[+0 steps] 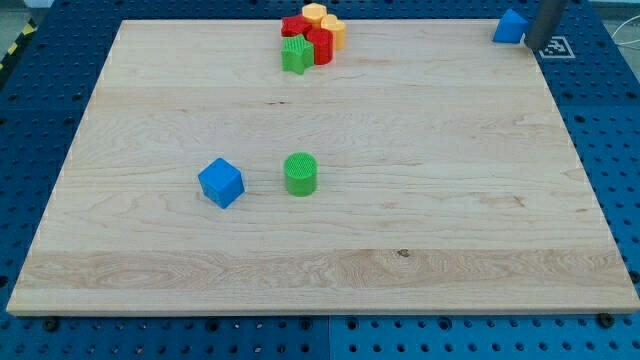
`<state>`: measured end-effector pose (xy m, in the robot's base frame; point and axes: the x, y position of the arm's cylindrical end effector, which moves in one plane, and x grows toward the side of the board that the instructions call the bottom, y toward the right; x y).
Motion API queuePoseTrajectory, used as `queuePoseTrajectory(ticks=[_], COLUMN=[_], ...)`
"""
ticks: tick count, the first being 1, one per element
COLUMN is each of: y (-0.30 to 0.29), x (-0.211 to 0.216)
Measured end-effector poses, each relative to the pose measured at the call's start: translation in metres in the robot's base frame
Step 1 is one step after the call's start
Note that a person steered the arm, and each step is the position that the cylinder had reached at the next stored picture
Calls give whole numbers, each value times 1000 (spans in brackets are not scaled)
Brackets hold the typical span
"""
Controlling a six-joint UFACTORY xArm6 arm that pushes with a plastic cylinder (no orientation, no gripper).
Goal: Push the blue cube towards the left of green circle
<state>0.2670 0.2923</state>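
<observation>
A blue cube (pixel 221 182), a green cylinder (pixel 301 173) and clustered red, yellow and green blocks (pixel 312 38) are carried by the wooden board (pixel 400 200).

A pale wooden tabletop (pixel 330 250), its grain running across the view, fills most of the frame under even, soft light. It rests on a blue perforated base (pixel 40 120) dotted with rows of small holes, visible along every edge. A black-and-white marker tag (pixel 556 46) sits at the view's top right; yellow-black hazard striping (pixel 14 47) crosses the top left corner.
</observation>
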Motion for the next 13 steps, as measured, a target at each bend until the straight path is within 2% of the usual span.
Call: queuePoseTrajectory(ticks=[2, 5, 6, 8, 9, 11, 13], y=[-135, -454, -483, -482, -464, -438, -435], x=[91, 125, 149, 248, 251, 223, 244])
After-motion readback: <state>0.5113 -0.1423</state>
